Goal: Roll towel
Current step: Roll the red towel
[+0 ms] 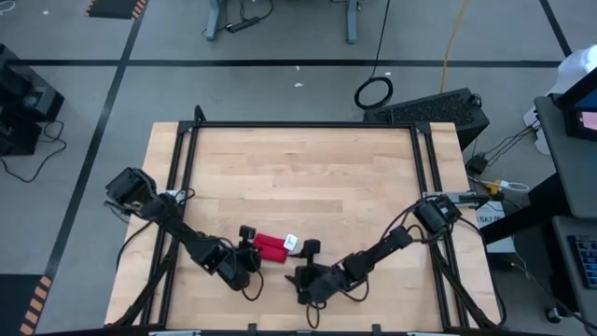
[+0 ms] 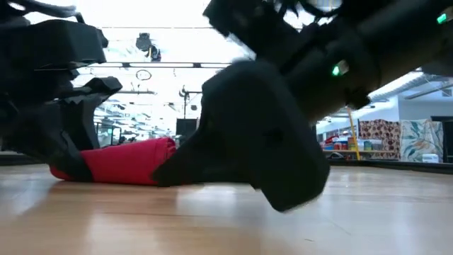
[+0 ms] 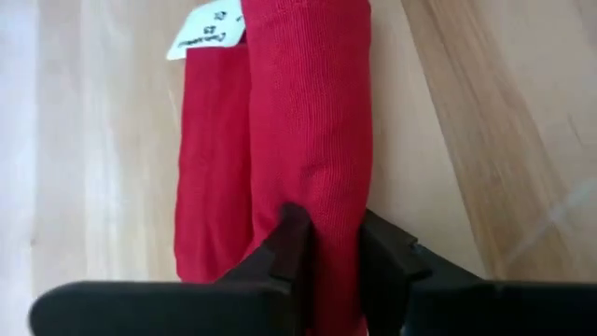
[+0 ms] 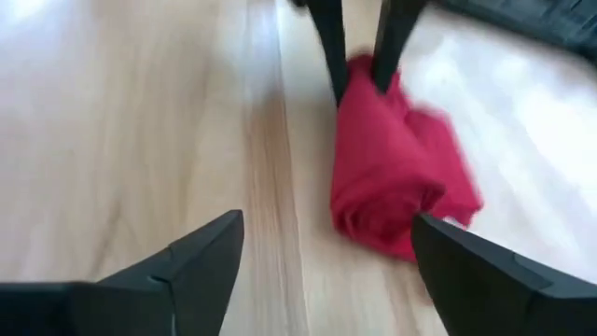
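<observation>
The red towel (image 1: 270, 245) lies as a short roll on the wooden table (image 1: 298, 168) near its front edge. Its white tag (image 1: 290, 242) is at the right end. A flatter part (image 3: 210, 159) of the towel lies beside the roll (image 3: 312, 112). My left gripper (image 1: 250, 243) is shut on the roll's left end. My right gripper (image 1: 302, 263) is open just right of the towel, touching nothing; the roll (image 4: 387, 177) lies ahead of its spread fingers (image 4: 326, 233). In the low view the towel (image 2: 127, 161) rests on the table between both grippers. My left gripper pinches the roll's left end (image 3: 322, 210) between its two fingers (image 3: 289, 243). The fingers come in steeply down from the table's left and lean along the roll. The roll rests on the table; the right wrist view also shows the pinched end (image 4: 364, 75).
Black frame rails (image 1: 177, 187) run along the table's left, right and far sides. Bare wood lies beyond the towel toward the far edge. Both arms crowd the front of the table, and cables (image 1: 252, 289) trail near the front edge.
</observation>
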Motion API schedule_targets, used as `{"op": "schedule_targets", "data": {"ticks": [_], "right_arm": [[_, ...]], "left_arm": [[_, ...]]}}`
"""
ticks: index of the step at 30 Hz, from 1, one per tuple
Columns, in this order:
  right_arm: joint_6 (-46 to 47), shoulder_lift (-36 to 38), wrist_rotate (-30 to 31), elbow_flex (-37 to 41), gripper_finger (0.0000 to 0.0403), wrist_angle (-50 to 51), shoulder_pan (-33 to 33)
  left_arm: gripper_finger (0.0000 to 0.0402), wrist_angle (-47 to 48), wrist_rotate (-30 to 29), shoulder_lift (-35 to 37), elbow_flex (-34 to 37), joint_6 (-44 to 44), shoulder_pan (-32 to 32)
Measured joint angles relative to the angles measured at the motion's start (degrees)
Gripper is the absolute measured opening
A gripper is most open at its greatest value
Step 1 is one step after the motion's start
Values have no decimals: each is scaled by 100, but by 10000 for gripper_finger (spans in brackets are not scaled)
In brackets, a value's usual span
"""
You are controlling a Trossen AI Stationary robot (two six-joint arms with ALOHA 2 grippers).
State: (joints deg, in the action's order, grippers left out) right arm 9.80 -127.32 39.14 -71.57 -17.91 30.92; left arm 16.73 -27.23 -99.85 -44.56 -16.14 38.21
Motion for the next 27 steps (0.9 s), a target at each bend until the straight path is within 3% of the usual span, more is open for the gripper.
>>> {"op": "schedule_targets", "data": {"ticks": [4,11,27], "right_arm": [[-546,-79,527,-11,300,-635,165],[-651,-295,588,-17,298,-1377,81],[-357,-555,456,-26,297,-1624,-148]], "left_arm": [[64,-58,728,189,0,119,-337],[59,-367,2024,264,-7,647,-909],[59,-547,3704,259,-1,1123,-1786]]}}
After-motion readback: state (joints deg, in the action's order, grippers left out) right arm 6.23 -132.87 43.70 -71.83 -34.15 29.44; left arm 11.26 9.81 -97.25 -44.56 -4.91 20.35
